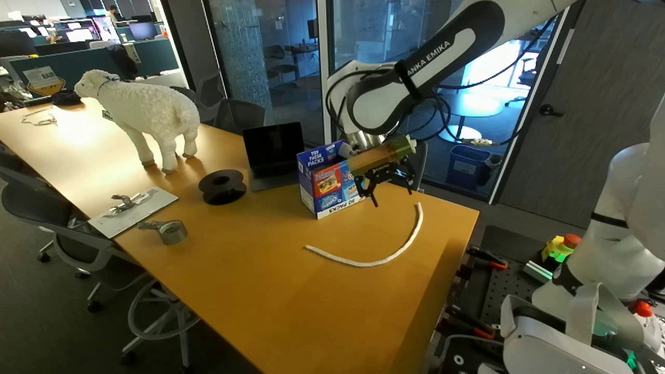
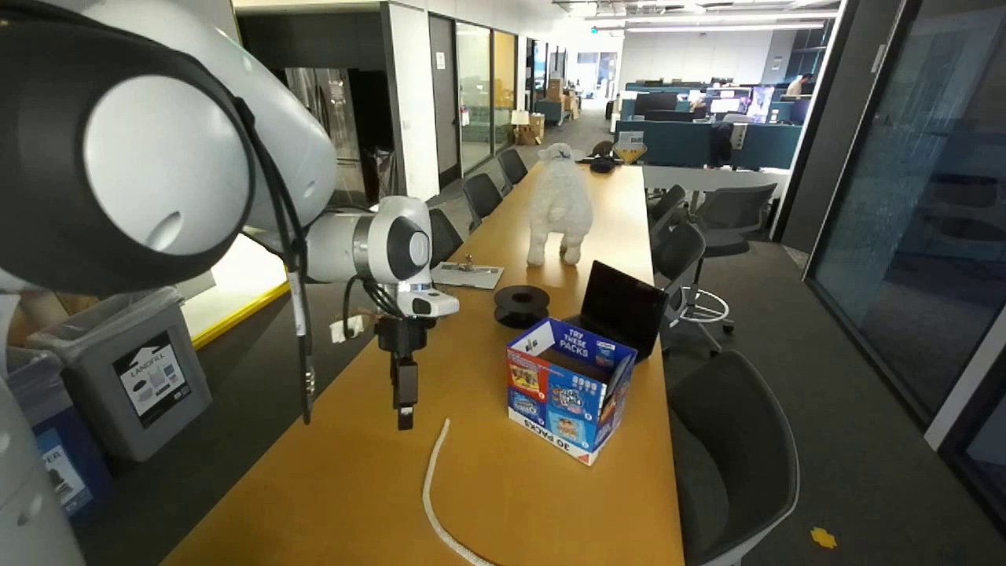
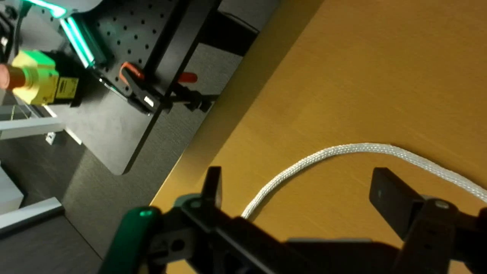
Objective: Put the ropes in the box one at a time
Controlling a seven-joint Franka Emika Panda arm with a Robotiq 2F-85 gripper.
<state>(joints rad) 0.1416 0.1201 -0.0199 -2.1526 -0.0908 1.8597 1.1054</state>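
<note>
Claw (image 1: 393,198): I have it wide above the worktop (image 1: 260,249).
Rope (image 3: 365,147): curved on the worktop.
Box (image 2: 554,397): upright, open-topped, near the laptop (image 2: 625,308).

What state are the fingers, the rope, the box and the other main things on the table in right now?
Fingers: open, holding nothing.
Braided white rope: lying in a curve on the table, ungrasped.
Blue snack-pack box: upright, top open.
Laptop: open, screen dark.
Black spool: lying flat.
Clipboard: lying flat.
Sheep figure: standing on its legs.
Tape roll: pose unclear.
</note>
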